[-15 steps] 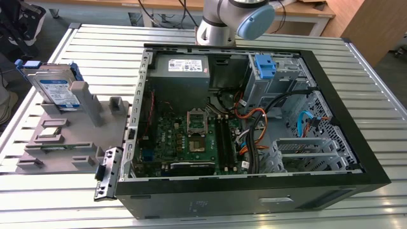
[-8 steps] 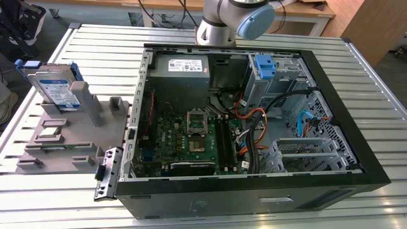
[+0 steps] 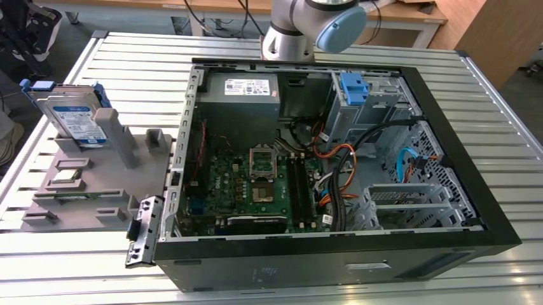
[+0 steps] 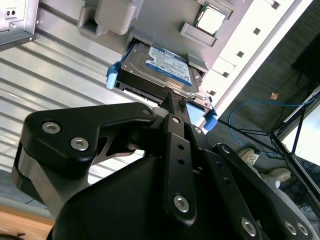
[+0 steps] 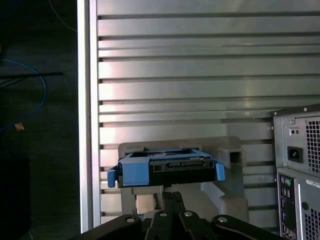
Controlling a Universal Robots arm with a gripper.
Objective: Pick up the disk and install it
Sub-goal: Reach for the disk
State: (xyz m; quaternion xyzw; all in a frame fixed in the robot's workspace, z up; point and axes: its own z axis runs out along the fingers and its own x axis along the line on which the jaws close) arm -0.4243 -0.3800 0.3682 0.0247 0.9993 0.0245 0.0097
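The silver disk (image 3: 75, 121), with a blue-banded white label and a blue frame, stands upright in a grey holder (image 3: 93, 184) beside the computer case (image 3: 339, 159). The pincer (image 4: 171, 100), pressed together, hovers near the disk.

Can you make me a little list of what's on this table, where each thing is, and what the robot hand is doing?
disk: standing on edge in the grey holder, to the exterior view's left of the case
computer case: open, lying on the slatted metal table, motherboard showing
gripper: shut, holding nothing, pointed at the disk's edge in the second wrist view
job so far: disk not picked up yet
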